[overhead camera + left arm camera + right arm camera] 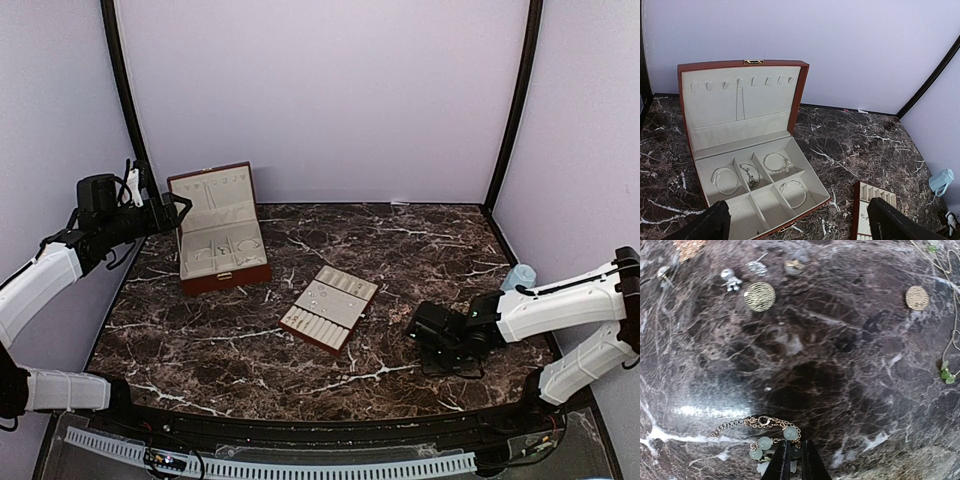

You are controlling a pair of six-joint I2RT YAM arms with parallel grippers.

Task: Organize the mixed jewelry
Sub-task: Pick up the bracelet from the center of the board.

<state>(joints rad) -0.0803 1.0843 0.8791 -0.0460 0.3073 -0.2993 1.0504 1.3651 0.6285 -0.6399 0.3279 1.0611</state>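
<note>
Two gold discs [759,296] at 11 and 1 o'clock; right gripper [790,460] seemingly clamped on bead bracelet [771,437]; left gripper [797,212] gaping above box [799,100].

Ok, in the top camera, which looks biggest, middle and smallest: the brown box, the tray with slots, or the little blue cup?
1. brown box, open, biggest
2. slotted tray
3. blue cup, smallest, by the right arm
</note>
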